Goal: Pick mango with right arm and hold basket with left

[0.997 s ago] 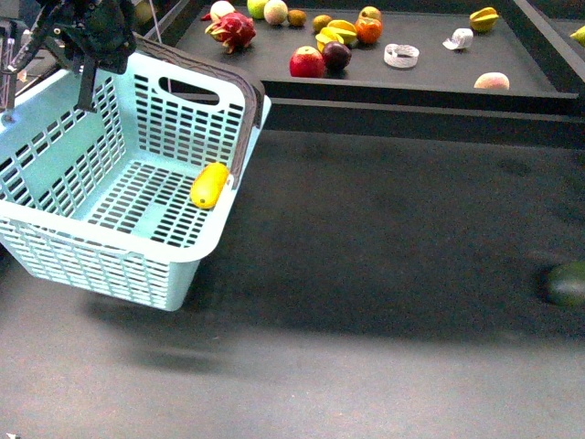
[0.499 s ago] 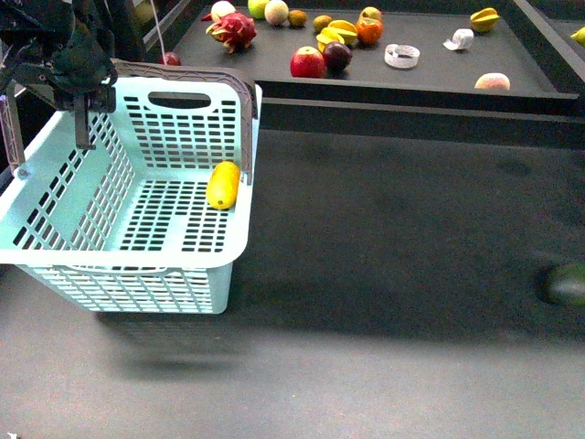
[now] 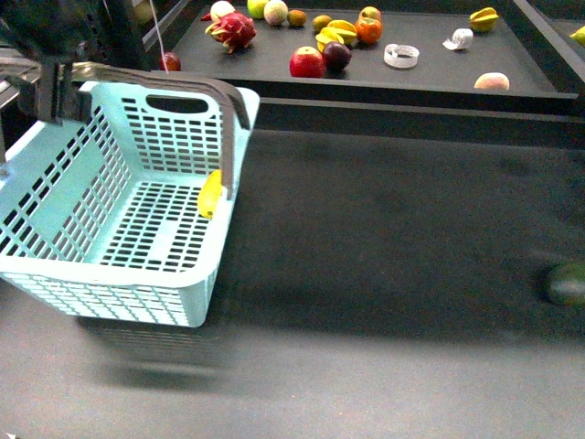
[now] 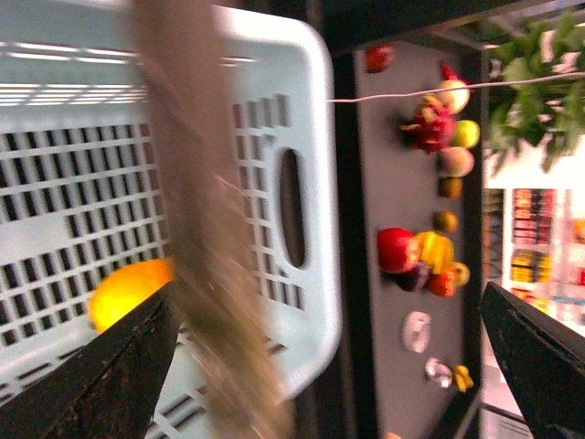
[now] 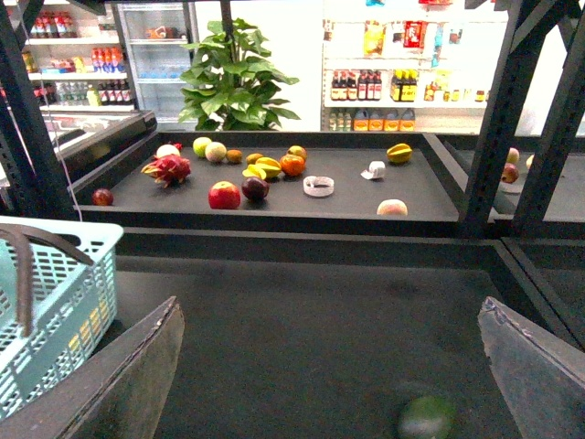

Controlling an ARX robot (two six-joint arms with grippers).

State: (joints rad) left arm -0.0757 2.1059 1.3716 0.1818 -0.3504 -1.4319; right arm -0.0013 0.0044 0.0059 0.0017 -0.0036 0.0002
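The turquoise basket (image 3: 239,119) is at the left of the dark table, tilted, with a shadow under it. The yellow mango (image 3: 210,194) lies inside against its right wall, partly behind the grey-brown handle (image 3: 174,84). My left gripper (image 3: 55,87) is closed on the handle at the basket's far left corner. In the left wrist view the blurred handle (image 4: 201,256) runs between the closed jaws of that gripper (image 4: 329,366), with the basket wall (image 4: 274,110) and mango (image 4: 128,293) below. My right gripper (image 5: 334,384) is open and empty over bare table, away from the basket (image 5: 64,302).
A dark green round fruit (image 3: 567,283) lies at the table's right edge and shows below the right gripper (image 5: 426,418). A raised back tray (image 3: 430,78) holds a dragon fruit (image 3: 233,30), a red apple (image 3: 307,62) and several other fruits.
The basket has turned slightly with my left gripper. The mango is still by the right wall, now partly behind the handle. The green fruit has stayed put.
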